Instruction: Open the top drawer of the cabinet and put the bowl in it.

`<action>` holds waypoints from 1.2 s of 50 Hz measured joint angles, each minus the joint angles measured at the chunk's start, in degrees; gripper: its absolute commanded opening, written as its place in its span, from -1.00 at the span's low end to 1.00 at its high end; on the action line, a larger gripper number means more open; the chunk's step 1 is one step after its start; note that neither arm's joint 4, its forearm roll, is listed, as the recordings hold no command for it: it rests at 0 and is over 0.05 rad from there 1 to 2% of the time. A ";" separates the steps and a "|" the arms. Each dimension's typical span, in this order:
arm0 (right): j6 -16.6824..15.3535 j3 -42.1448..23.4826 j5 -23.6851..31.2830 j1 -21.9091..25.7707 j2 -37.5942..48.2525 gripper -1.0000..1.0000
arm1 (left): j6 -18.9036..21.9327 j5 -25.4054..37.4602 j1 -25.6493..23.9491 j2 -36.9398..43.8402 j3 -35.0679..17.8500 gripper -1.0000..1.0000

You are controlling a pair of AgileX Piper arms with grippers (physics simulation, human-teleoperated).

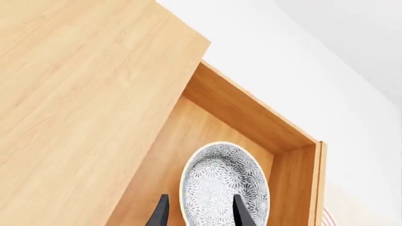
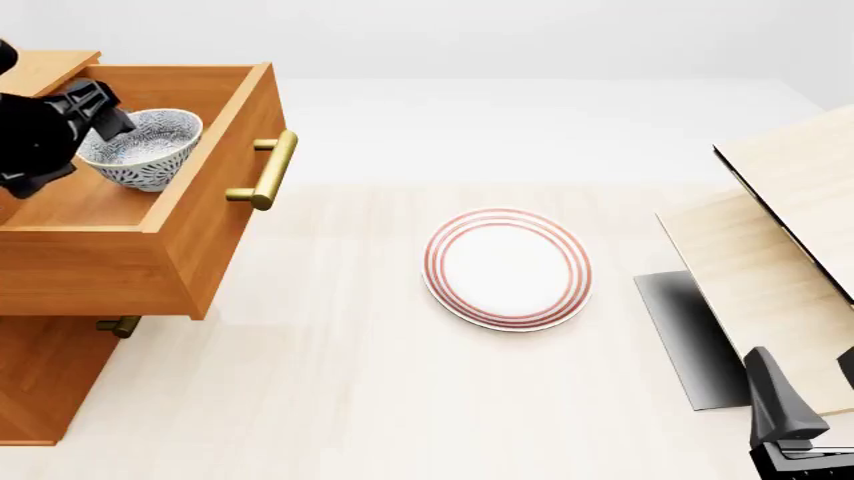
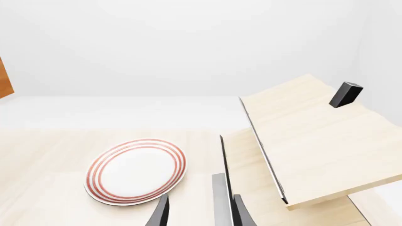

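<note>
front view: the bowl [image 2: 144, 148] sits tilted inside the pulled-out top drawer [image 2: 200, 215]. the left gripper [image 2: 104, 112] is open astride its rim. the right gripper [image 3: 199, 214] is spread, holding nothing.

Glossy black left arm [image 2: 34, 140], dark grey tapered fingers [image 1: 242, 212], matching black right arm [image 2: 787, 430]

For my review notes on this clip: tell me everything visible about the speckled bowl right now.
The bowl is small, round and deep, white with a dense dark blue-grey speckled pattern inside and out, glazed like ceramic. It is empty and sits tilted inside the pulled-out top drawer of the cabinet. The left gripper has one finger inside the rim and one outside; it does not pinch the rim. Whether the bowl's base touches the drawer floor cannot be told.
</note>
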 measured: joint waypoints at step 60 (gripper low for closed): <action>0.00 0.00 0.00 0.00 0.00 1.00 | 5.84 17.91 -5.79 -10.98 -10.23 1.00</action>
